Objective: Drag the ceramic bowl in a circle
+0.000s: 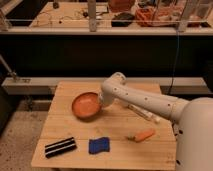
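Note:
The ceramic bowl (pixel 85 105) is a round, shallow orange-terracotta dish lying on the wooden table (pixel 60 127), left of centre toward the back. My white arm reaches in from the lower right, and the gripper (pixel 103 102) sits at the bowl's right rim, touching or overlapping its edge. The wrist housing hides the contact point.
A blue sponge (pixel 98 145) lies near the front edge. A black ridged block (pixel 60 147) rests at the front left. A small orange carrot (pixel 142 135) lies at the right. Behind the table runs a dark shelf wall (pixel 75 55).

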Motion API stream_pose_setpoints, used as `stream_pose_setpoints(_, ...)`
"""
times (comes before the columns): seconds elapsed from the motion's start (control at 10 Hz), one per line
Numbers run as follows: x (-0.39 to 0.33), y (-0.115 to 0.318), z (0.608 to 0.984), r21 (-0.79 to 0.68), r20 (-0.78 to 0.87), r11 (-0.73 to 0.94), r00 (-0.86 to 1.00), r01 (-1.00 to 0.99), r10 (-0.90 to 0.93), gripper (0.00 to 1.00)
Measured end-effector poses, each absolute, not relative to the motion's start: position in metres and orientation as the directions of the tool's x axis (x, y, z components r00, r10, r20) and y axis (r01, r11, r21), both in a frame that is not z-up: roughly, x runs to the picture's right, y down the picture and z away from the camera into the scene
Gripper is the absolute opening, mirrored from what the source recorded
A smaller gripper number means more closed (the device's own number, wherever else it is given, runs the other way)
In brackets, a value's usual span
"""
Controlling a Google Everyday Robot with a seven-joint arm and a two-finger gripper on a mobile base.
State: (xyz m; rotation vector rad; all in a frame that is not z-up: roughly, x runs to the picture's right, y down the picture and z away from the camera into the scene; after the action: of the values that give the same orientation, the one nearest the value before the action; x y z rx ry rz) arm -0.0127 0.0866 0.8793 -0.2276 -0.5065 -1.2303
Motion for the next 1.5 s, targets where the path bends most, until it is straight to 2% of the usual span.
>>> stream_pose_setpoints(0.3, 0.028, 0.106, 0.865, 0.032, 0.491, 0.364, 0.302, 0.931, -0.817, 0.01)
stream_pose_setpoints(0.7, 0.066, 0.156, 0.815, 0.007, 0.49, 0.408, 0.352, 0.913, -0.798, 0.01)
stream_pose_setpoints(1.0, 0.053, 0.177, 0.787, 0.052, 0.484, 0.355, 0.288, 0.933, -0.826, 0.01)
stream_pose_setpoints(1.5, -0.002, 0.182, 0.793, 0.153, 0.495, 0.231, 0.128, 0.961, -0.86, 0.01)
